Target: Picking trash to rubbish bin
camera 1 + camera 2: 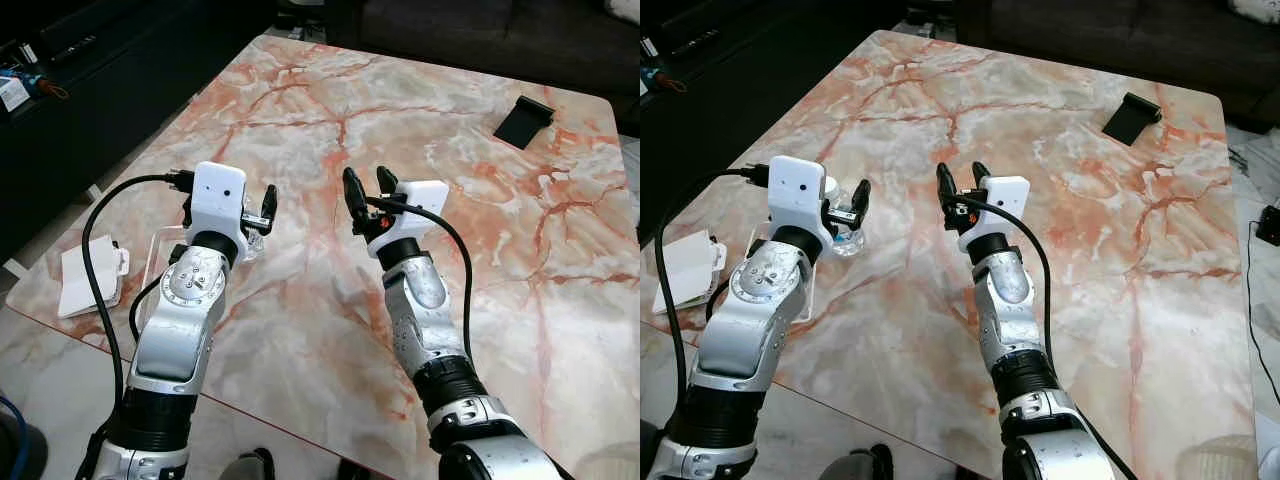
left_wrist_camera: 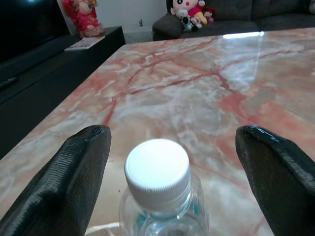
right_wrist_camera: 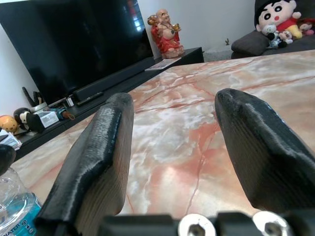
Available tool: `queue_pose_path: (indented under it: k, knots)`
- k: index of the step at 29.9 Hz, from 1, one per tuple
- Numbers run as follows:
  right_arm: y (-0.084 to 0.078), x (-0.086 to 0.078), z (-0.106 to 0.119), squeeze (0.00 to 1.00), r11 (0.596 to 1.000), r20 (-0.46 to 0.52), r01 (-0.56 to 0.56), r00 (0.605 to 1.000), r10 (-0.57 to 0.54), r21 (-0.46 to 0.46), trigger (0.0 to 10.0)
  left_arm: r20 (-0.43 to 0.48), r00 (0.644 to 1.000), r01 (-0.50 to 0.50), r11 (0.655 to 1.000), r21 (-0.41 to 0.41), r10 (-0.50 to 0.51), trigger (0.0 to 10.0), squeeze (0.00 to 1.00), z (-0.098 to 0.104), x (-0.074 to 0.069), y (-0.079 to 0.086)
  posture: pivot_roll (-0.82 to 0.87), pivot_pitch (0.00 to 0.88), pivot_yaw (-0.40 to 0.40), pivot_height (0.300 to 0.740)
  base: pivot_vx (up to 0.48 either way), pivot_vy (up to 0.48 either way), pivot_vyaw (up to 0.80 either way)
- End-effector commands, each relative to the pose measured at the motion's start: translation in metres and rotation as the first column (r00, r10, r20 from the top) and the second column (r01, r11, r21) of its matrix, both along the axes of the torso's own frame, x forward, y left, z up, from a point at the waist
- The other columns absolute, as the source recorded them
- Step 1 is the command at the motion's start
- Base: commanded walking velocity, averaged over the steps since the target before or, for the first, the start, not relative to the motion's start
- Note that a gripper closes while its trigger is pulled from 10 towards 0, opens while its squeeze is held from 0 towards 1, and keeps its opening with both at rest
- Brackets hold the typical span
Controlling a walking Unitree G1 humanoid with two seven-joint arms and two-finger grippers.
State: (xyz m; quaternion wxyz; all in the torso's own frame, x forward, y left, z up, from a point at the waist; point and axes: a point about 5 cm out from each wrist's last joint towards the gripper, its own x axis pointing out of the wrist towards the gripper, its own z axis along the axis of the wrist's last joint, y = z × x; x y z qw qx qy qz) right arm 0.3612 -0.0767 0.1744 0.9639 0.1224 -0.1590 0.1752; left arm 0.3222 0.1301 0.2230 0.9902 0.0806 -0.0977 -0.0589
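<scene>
Marble in white and rust veins covers the bench (image 1: 330,110), with a dark TV unit along its nine o'clock side and a sofa beyond twelve o'clock. At about eight o'clock of the head view, a white paper packet (image 1: 90,280) lies on the bench corner, beside a clear plastic stand (image 1: 160,250). Just past it the left gripper (image 1: 845,212) is spread wide around a small clear water bottle (image 1: 845,238) that stands upright on the marble; the wrist camera shows its white cap (image 2: 157,169) centred between the fingers (image 2: 69,189), with gaps on both sides, so nothing is clamped yet. Judging by that alignment, the arm is set for a squeeze at the neck. At centre the right gripper (image 1: 368,190) hangs open over bare marble, grasping nothing, probably held clear of the pick. A black folded object (image 1: 523,120) sits far off toward two o'clock. Only the plastic stand crowds the bottle.
</scene>
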Motion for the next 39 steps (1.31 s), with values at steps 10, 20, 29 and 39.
queue_pose_path:
  k: [10, 20, 29, 39]
  knots:
    - [0.001, 0.0, -0.001, 0.0, 1.0, -0.011, -0.004, 1.0, 0.004, 0.006, 10.0, 0.039, 0.998, -0.044, 0.999, 0.002, 0.044, 0.0, 0.0, 0.005, 0.006, 0.004, 0.15, 0.186, -0.019, 0.74, 0.0, 0.0, 0.0]
    - [0.001, 0.0, -0.001, 0.0, 1.0, -0.013, -0.004, 1.0, 0.004, 0.003, 10.0, 0.021, 0.998, -0.063, 0.998, -0.012, 0.063, 0.0, 0.0, 0.003, 0.008, 0.006, 0.15, 0.184, -0.021, 0.74, 0.0, 0.0, 0.0]
    - [0.001, 0.0, -0.002, 0.0, 1.0, -0.017, -0.006, 1.0, 0.006, 0.0, 10.0, -0.035, 0.997, -0.07, 0.997, 0.01, 0.071, 0.0, 0.0, -0.007, 0.009, 0.007, 0.14, 0.176, -0.018, 0.74, 0.0, 0.0, 0.0]
    - [0.002, 0.001, -0.001, 0.0, 1.0, -0.014, -0.012, 1.0, 0.012, -0.002, 10.0, -0.06, 0.995, -0.075, 0.997, 0.016, 0.076, 0.0, 0.0, -0.012, 0.01, 0.006, 0.14, 0.165, -0.017, 0.74, 0.0, 0.0, 0.0]
